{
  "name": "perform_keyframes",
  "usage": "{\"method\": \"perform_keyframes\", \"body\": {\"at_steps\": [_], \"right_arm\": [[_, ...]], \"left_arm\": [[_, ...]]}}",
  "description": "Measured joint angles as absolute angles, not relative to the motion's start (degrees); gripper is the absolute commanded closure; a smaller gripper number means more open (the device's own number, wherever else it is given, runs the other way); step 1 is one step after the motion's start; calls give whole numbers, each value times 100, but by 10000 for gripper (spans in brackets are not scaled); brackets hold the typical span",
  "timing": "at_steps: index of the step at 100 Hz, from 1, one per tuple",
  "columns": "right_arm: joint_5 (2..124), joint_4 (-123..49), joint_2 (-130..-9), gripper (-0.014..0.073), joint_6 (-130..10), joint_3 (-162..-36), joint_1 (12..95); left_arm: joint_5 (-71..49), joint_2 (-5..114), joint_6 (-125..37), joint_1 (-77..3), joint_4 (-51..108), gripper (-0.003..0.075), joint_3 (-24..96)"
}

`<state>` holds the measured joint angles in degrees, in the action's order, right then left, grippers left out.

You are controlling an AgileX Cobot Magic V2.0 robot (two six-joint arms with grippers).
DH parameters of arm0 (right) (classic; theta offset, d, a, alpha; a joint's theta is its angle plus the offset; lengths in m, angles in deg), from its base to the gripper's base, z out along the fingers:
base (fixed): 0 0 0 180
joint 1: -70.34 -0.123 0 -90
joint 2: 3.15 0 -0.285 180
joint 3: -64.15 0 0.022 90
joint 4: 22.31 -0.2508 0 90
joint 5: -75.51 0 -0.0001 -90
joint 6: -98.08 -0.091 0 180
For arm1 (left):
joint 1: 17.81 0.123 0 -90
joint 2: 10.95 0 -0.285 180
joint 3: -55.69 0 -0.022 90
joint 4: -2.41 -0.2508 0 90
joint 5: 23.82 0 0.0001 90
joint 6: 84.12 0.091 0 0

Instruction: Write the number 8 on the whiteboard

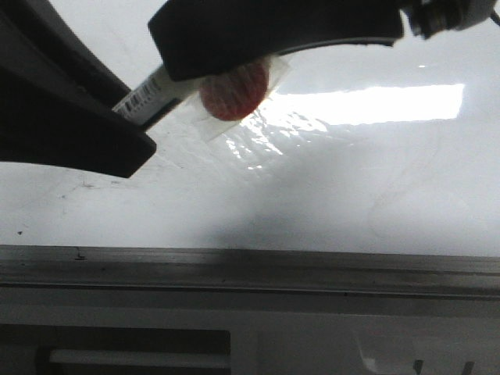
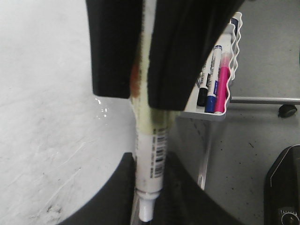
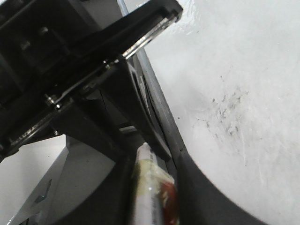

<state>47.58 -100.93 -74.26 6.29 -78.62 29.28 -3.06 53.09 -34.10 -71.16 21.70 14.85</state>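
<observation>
Front view: black fingers (image 1: 234, 39) clamped on marker (image 1: 156, 94) with red tape, hovering over glossy whiteboard (image 1: 351, 195); which arm unclear.

Left wrist view: left gripper (image 2: 145, 93) shut tight on marker (image 2: 150, 159), tip exposed; pen tray (image 2: 220, 70) beyond.

Right wrist view: right gripper (image 3: 152, 197) pinching taped marker (image 3: 147, 187) beside smudged whiteboard (image 3: 243, 93). No 8 visible.

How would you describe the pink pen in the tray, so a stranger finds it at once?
From the whiteboard, look past the taped marker to the white wavy-rimmed tray beside the board. Pens lie in it side by side. The pink pen is the only pink one; its neighbours are a black-capped pen and a blue-capped pen.
</observation>
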Motion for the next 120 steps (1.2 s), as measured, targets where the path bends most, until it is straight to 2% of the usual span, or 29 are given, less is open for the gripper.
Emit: {"method": "perform_keyframes", "body": {"at_steps": [8, 27, 33, 38, 53, 60, 75, 94, 120], "right_arm": [[4739, -10072, -7426, 662, 652, -7862, 2928], [4730, -10047, -7426, 654, 679, -7862, 2928], [4730, -10047, -7426, 654, 689, -7862, 2928], [4741, -10042, -7413, 654, 689, -7862, 2928], [4790, -10005, -7186, 654, 689, -7803, 2928], [4923, -10005, -6992, 654, 678, -7686, 2916], [5356, -9971, -6483, 653, 667, -7373, 2916], [5865, -9686, -5884, 653, 666, -7103, 2916], [6022, -9408, -5373, 654, 666, -7063, 2916]], "left_arm": [[-294, 5309, -3423, -7116, 2170, 741, 1485], [-306, 5309, -3423, -7116, 2158, 738, 1485], [-328, 5309, -3423, -7116, 2171, 710, 1485], [-338, 5309, -3423, -7116, 2205, 645, 1485], [-507, 5185, -3423, -7116, 2444, 329, 1485], [-564, 5030, -3423, -7116, 2567, 263, 1485], [-575, 4521, -3436, -7104, 2944, 267, 1485], [-748, 3588, -4091, -6777, 3190, 342, 1217], [-1233, 2318, -5358, -6139, 3417, 538, 284]]}}
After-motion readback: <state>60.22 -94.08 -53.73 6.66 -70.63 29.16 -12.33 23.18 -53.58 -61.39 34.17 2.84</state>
